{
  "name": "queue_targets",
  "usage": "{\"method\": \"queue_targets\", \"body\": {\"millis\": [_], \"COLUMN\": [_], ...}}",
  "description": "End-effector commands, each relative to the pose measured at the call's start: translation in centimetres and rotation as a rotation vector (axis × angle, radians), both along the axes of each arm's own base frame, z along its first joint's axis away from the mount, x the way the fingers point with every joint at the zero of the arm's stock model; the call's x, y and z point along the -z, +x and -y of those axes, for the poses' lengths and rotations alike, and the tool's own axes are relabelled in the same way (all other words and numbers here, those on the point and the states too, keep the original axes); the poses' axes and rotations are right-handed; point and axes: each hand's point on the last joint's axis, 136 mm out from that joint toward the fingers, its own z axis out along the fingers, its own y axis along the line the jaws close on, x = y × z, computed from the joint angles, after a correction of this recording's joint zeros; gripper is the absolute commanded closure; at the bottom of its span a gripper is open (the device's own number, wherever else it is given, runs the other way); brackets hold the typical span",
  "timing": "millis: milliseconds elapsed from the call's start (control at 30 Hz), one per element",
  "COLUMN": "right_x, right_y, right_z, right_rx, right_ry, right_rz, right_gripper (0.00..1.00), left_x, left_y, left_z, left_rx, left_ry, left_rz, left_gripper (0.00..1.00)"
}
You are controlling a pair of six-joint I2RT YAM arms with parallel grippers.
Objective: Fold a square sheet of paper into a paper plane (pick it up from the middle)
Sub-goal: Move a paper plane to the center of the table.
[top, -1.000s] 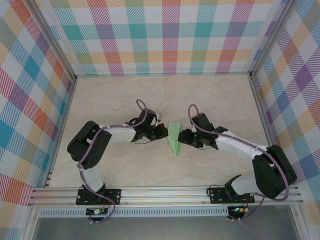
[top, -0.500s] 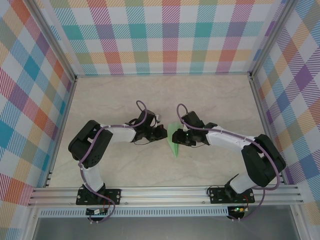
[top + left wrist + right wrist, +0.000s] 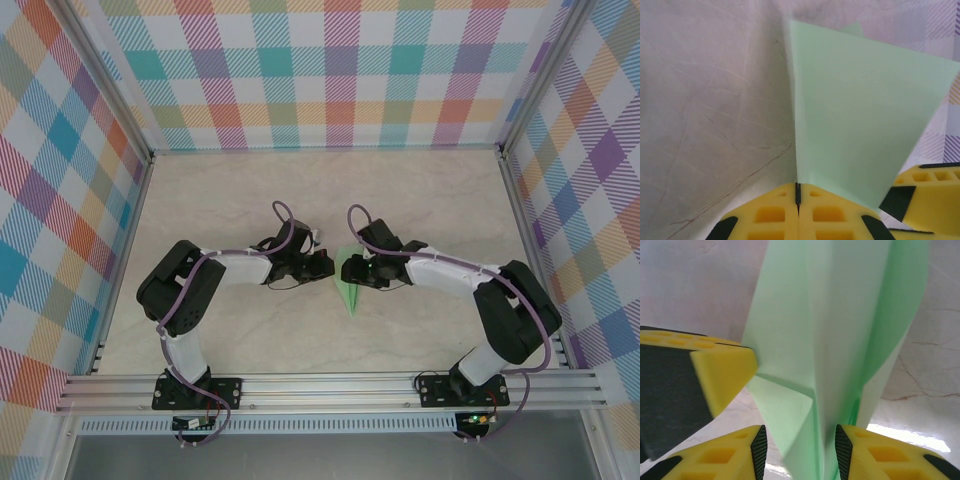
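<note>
Top view: the paper plane (image 3: 347, 288) lies mid-table between the two arms. Its long axis runs far-to-near with a slight tilt, and the pointed end faces the near rail (image 3: 330, 390). The left gripper (image 3: 326, 265) touches its left side and the right gripper (image 3: 352, 272) is on its right side, so the two tips nearly meet. The table (image 3: 250, 200) has bare surface all round, and the plaid walls (image 3: 340, 70) are well apart from the paper.

Left wrist: the left gripper (image 3: 798, 192) has its yellow fingers pressed together. A flap of the paper plane (image 3: 860, 115) stands upright, and its edge runs straight into the finger seam — it looks pinched there, though the contact itself is hard to make out. A finger (image 3: 930, 192) of the right gripper sits at lower right, just beside the flap.

Right wrist: the right gripper (image 3: 800, 452) has its jaws apart, astride the folded body of the paper plane (image 3: 840, 315). The creases run away from the camera — a sliver of table shows between one pad and the paper. A left-gripper finger (image 3: 725, 375) touches the paper's left edge.
</note>
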Motion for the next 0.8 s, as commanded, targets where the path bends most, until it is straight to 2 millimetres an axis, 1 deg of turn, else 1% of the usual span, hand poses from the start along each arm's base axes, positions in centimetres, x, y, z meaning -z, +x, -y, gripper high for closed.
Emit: {"method": "queue_targets", "body": {"millis": [0,167,300,367,433,600,767], "right_x": [0.0,0.6,0.2,-0.1,0.0,-0.1,-0.8], "right_y": [0.3,-0.2,-0.3,-0.1,-0.1,0.1,0.8], "right_z": [0.0,0.4,0.5,0.6,0.8,0.7,0.7], "right_rx": [-0.009,-0.001,0.003,0.006,0.013,0.006,0.007], "right_ry": [-0.033,-0.05,-0.045,-0.045,-0.062,-0.062,-0.077], "right_rz": [0.0,-0.023,-0.019,-0.007,-0.009,-0.002,0.033], "right_gripper": [0.56,0.54,0.52,0.51,0.51,0.5,0.47], "left_x": [0.8,1.1,1.3,1.4,1.5,1.8,1.8], "left_y": [0.2,0.2,0.2,0.2,0.2,0.2,0.2], "left_z": [-0.6,-0.8,-0.9,-0.9,-0.9,-0.9,-0.8], "left_rx": [0.0,-0.006,-0.008,-0.008,-0.009,-0.008,-0.006], "left_ry": [0.019,0.028,0.032,0.033,0.035,0.038,0.036], "left_rz": [-0.003,-0.006,-0.01,-0.011,-0.014,-0.02,-0.021], "left_gripper": [1.0,1.0,1.0,1.0,1.0,1.0,1.0]}}
